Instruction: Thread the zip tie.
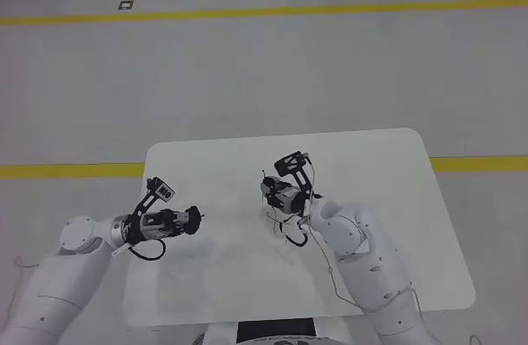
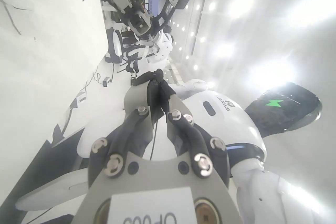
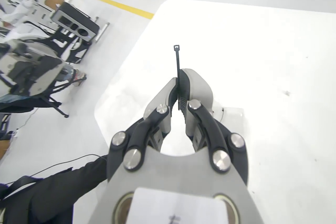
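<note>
one zip tie (image 3: 178, 62) pinched in right hand (image 3: 181, 76).

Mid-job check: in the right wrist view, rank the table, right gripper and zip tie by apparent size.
1. table
2. right gripper, looming because it is nearest the camera
3. zip tie, a thin strip pinched in it

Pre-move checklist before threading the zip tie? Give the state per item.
1. zip tie clamped in right gripper: ok.
2. head free beyond the fingertips: ok.
3. left gripper shut: ok.
4. left gripper holding anything: cannot tell, dark material sits between its fingers.
5. Grippers apart above the table: ok.
6. head lined up with left gripper: not ok, it appears to point past it.
</note>
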{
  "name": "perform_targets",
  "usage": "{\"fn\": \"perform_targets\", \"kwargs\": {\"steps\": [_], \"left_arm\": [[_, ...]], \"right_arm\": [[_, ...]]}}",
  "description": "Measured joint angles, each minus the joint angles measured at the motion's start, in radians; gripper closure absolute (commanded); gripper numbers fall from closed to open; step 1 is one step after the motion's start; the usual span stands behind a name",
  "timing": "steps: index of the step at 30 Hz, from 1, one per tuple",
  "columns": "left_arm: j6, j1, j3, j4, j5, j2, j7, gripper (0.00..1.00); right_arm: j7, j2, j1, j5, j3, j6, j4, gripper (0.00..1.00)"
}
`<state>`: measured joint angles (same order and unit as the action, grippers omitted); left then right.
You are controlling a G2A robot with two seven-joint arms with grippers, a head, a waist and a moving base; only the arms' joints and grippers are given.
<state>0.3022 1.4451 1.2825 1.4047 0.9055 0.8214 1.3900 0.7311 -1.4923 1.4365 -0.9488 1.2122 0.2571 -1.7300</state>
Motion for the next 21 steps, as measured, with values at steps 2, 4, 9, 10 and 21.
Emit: {"fn": "perform_targets", "kwargs": {"steps": [2, 4, 9, 10, 21], "left_arm": [[0.024, -0.016, -0.036, -0.018, 0.012, -0.016, 0.0, 1.0], [0.037, -0.035, -0.068, -0.035, 0.024, -0.029, 0.0, 1.0], [0.038, -0.083, -0.137, -0.053, 0.069, -0.062, 0.0, 1.0], [0.038, -0.09, -0.148, -0.052, 0.076, -0.066, 0.0, 1.0], [0.038, -0.112, -0.194, -0.023, 0.094, -0.083, 0.0, 1.0]], "right_arm": [[-0.019, 0.004, 0.002, 0.037, 0.008, 0.026, 0.001, 1.0], [-0.035, 0.007, 0.004, 0.067, 0.015, 0.053, 0.0, 1.0], [-0.063, 0.018, 0.009, 0.16, 0.015, 0.084, -0.009, 1.0], [-0.063, 0.018, 0.008, 0.165, 0.014, 0.083, -0.01, 1.0], [-0.062, 0.018, 0.008, 0.163, 0.014, 0.083, -0.01, 1.0]]}}
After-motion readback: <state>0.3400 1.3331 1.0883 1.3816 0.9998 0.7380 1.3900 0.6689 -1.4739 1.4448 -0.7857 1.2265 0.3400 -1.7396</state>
